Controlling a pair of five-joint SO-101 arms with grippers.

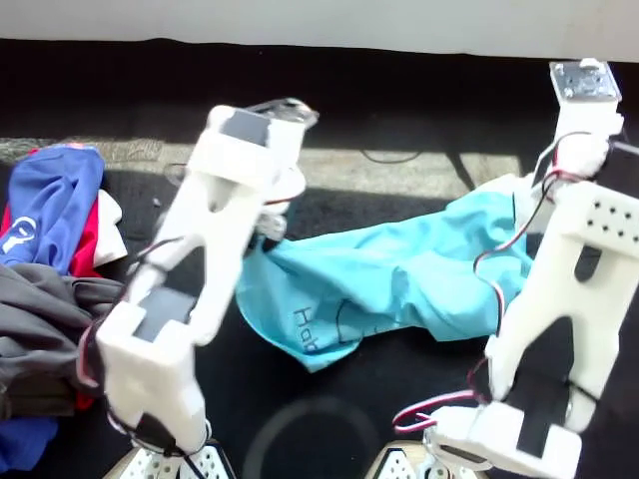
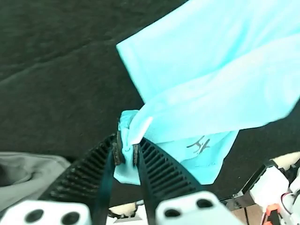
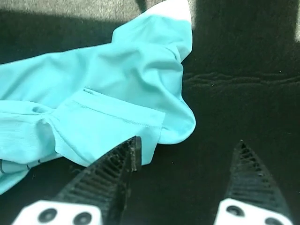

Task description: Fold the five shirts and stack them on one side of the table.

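One turquoise shirt [image 1: 399,274] lies mid-table in the high view, other shirts [image 1: 45,249] heaped at nine o'clock; the left wrist view shows the left gripper [image 2: 125,151] pinching its bunched corner, probably to pull it flat, and the right wrist view shows the right gripper [image 3: 187,149] agape just beside its edge.

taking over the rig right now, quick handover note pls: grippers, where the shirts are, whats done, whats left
Left gripper: shut on a bunched edge of the turquoise shirt.
Right gripper: open, holding nothing, just above the other end of that shirt.
The turquoise shirt lies crumpled and unfolded mid-table.
The heap of other shirts, with blue, red and grey cloth showing, sits loose at the table's edge beside the left arm.
Done: nothing folded or stacked that I can see.
Left: spread and fold the turquoise shirt, then do the heap and stack everything on one side.
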